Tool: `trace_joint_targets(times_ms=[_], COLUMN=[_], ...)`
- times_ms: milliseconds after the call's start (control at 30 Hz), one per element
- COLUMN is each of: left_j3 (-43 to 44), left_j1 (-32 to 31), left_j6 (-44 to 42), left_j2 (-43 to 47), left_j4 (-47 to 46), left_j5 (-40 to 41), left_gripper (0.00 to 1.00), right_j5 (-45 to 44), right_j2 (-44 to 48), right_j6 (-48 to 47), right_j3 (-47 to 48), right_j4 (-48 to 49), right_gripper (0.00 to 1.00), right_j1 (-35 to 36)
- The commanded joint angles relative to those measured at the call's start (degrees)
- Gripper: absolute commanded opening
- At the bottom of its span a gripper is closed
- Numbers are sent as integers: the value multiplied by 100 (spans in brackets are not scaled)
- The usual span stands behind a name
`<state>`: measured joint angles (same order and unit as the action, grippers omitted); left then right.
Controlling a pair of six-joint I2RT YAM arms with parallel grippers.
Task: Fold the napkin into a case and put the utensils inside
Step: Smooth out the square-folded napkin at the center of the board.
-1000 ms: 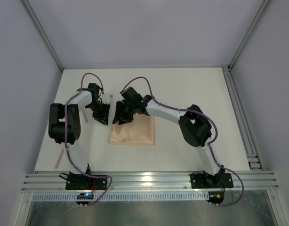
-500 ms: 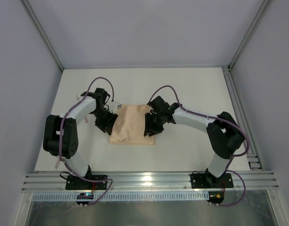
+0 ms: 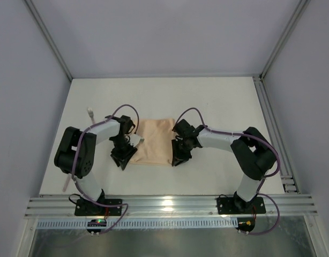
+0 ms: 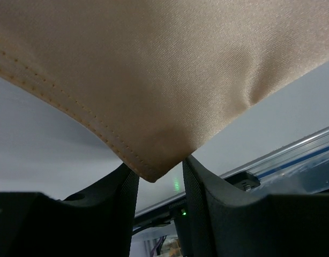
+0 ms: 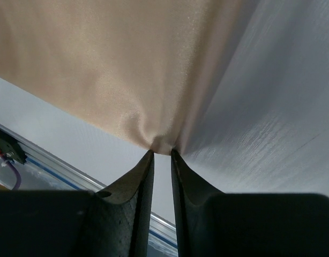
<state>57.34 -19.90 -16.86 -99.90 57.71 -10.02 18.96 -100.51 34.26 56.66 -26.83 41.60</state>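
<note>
The peach-orange napkin point(image 3: 152, 140) lies flat as a rectangle in the middle of the table. My left gripper point(image 3: 123, 158) stands at its near-left corner. In the left wrist view that stitched corner point(image 4: 151, 171) hangs between the tips of the left gripper point(image 4: 158, 170), whose jaws stand apart and clear of the cloth. My right gripper point(image 3: 177, 158) is at the near-right corner. In the right wrist view the right gripper point(image 5: 162, 153) has narrow jaws with puckered napkin point(image 5: 162, 143) pinched at their tips. One pale utensil point(image 3: 91, 112) lies far left, and a pink one point(image 3: 65, 184) lies by the left arm's base.
A metal rail point(image 3: 170, 204) runs along the near table edge, carrying both arm bases. Frame posts point(image 3: 271, 53) rise at the back corners, and a slotted rail point(image 3: 285, 171) lines the right side. Purple cables loop above both forearms.
Both grippers have moved from the napkin's far-left end, the left down its left side and the right diagonally across it, to the near corners. The right jaws have narrowed onto the cloth. A utensil at the far left is now uncovered.
</note>
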Motion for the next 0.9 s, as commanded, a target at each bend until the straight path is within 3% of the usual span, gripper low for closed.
trace_joint_targets(times_ms=[0,200,333,533,733,867], left_j3=[-57,575,1208,1078,832,656], left_j1=[21,48,328,364,355,338], left_j6=[-142,-1064,-758,51,139,236], left_j2=[49,838,692,208,-118,-205], left_j4=[-235,835,1057,426,144,-102], left_j5=[229,-1291,-1757,-1249,-739,-554], left_gripper=[39,38,38,36,34,27], right_j5=[-147,-279,-270,-305,-367,-227], right_j2=[-83,251,444,453,260,93], right_j6=[-147,-376,-455,-297,-201,-113], right_j3=[-138,107,354,337,337,188], right_j4=[55,-226,-437,-306,-165,107], right_gripper=[23,23,24,25,31,32], right_j1=[6,6,-29,-266,-328,-337])
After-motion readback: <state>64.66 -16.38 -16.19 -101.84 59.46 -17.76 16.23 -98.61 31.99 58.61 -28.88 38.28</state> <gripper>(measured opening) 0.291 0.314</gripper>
